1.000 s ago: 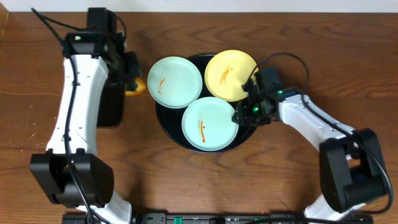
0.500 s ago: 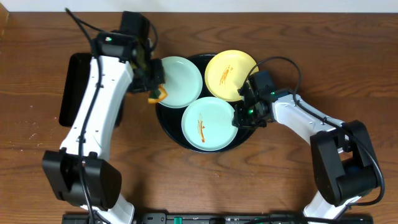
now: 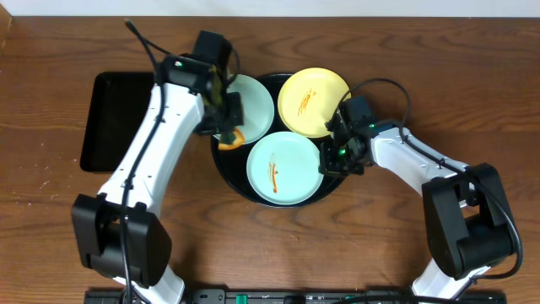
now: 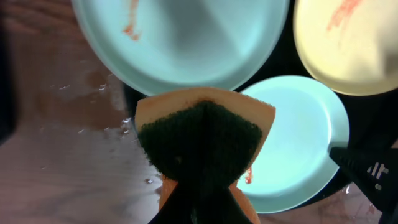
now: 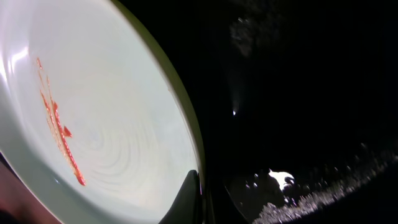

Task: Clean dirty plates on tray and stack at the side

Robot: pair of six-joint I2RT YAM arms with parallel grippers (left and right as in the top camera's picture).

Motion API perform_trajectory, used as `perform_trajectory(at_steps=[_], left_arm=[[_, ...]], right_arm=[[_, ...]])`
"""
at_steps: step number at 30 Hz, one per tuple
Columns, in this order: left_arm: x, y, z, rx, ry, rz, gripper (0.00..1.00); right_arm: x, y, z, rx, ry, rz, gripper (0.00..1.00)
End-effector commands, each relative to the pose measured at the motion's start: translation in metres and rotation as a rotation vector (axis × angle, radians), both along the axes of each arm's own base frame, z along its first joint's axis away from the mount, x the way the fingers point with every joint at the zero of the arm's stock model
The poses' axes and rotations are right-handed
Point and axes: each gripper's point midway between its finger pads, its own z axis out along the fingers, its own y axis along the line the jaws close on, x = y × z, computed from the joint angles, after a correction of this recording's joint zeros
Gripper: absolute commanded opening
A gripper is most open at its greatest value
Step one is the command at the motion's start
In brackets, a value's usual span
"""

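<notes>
Three plates lie on the round black tray [image 3: 226, 162]: a pale blue-green plate [image 3: 257, 103] at the back left, a pale yellow plate [image 3: 312, 101] at the back right, and a blue-green plate [image 3: 284, 167] in front, with orange sauce streaks on those I can see. My left gripper [image 3: 228, 133] is shut on an orange sponge with a dark green pad [image 4: 200, 134], held over the back-left plate's [image 4: 186, 43] near edge. My right gripper [image 3: 331, 156] is shut on the front plate's right rim [image 5: 186, 143].
A rectangular black tray [image 3: 114, 122] lies on the wooden table at the left. Water droplets show on the wood beside the round tray [image 4: 106, 134]. The right arm's cable loops over the yellow plate's right side.
My left arm has swung right from over the rectangular tray to the round tray, carrying the sponge to the back-left plate. The right gripper has stayed at the front plate's rim.
</notes>
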Motion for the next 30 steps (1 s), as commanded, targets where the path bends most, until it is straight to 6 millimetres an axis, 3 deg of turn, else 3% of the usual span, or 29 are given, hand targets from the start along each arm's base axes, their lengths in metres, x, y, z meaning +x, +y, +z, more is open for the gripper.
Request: perform_trajectory(at_steps=[1, 8, 19, 26, 30], left_arm=[[-0.008, -0.020, -0.017, 0.004, 0.018, -0.044, 0.07], [-0.025, -0.058, -0.056, -0.009, 0.010, -0.092, 0.07], [-0.047, -0.055, -0.108, 0.019, 0.041, -0.065, 0.07], [-0.052, -0.076, -0.117, 0.011, 0.006, -0.086, 0.07], [-0.057, -0.082, -0.135, 0.029, 0.044, -0.013, 0.07]], right_arm=[[0.000, -0.004, 0.000, -0.002, 0.007, 0.009, 0.01], [-0.001, -0.004, -0.001, -0.004, 0.009, 0.011, 0.01], [-0.001, -0.004, -0.001, -0.003, 0.004, 0.019, 0.01], [-0.001, -0.004, -0.001, -0.003, 0.004, 0.019, 0.01], [-0.001, -0.004, -0.001, -0.004, 0.005, 0.019, 0.01]])
